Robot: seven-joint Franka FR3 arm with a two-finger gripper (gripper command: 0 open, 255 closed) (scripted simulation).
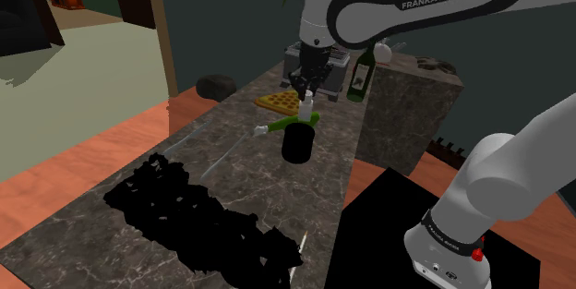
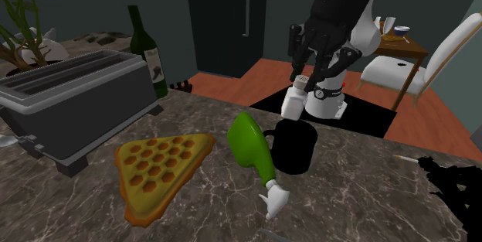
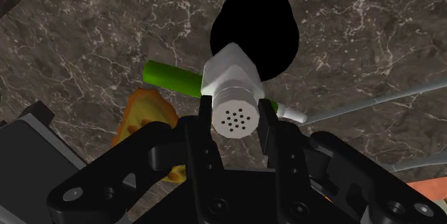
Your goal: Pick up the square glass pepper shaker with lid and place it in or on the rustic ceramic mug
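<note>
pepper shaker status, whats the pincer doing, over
Pincer shut on white shaker, perforated lid toward the hand. Shaker in air just above black mug, not yet released. Green item lies beside mug, off its mouth.

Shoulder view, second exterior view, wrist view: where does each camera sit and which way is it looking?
Shoulder view: beside and slightly behind the stand, looking down along the marble counter; shows the white arm and gripper.
Second exterior view: low at the counter's far end, facing back toward the robot; shows the gripper.
Wrist view: on the hand, looking down past the black fingers clasping the white shaker above the black mug.
Shared: all three show shaker and mug.
</note>
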